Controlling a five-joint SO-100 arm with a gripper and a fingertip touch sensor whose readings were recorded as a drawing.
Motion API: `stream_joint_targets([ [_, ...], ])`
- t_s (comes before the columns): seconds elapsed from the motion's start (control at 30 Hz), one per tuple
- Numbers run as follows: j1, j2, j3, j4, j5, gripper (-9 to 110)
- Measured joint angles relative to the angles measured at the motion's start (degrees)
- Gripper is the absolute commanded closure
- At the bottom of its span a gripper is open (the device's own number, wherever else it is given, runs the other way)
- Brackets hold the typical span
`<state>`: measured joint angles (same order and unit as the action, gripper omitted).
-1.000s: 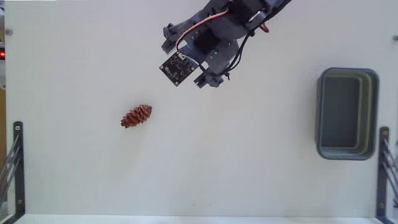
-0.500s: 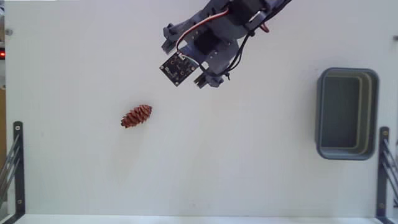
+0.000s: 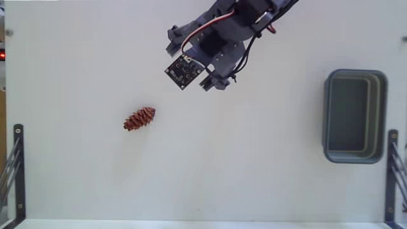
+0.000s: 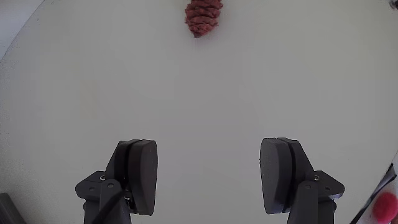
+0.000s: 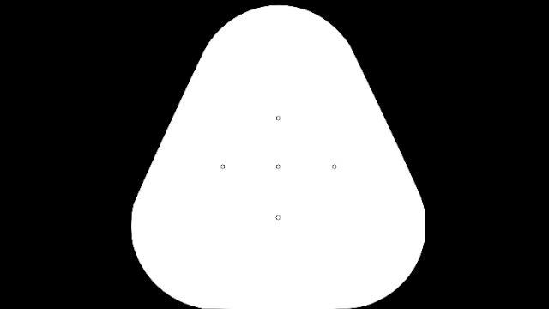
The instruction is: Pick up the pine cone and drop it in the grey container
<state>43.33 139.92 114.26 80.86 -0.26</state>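
White tabletop (image 3: 210, 172) carries the pine cone (image 3: 139, 119), lying well left of the grey container (image 3: 354, 116); black brackets (image 3: 17, 166), perhaps clamps, flank the table; the gripper (image 4: 208, 165) gapes wide, empty, short of the cone

— What does the arm (image 3: 232, 32) look like on my feed?

— I see slate-grey printed plastic shells with black servo blocks set between them. A white lead and a red one loop over the top, and black cables (image 3: 247, 54) run down the side.

— Any markings?

— I make out a small black square circuit board (image 3: 183, 70) with pale dots at its corners, mounted at the wrist. In the wrist view the fingers (image 4: 144, 174) are two dark grey rounded pads on angular bases.
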Motion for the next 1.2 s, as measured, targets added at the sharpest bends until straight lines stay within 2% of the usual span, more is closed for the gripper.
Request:
stream_joint_targets([
  [0.67, 0.0, -2.55, 0.0, -0.09, 0.0, -9],
  [1.2, 0.0, -21.97, -4.04, -13.97, 0.09, -9],
])
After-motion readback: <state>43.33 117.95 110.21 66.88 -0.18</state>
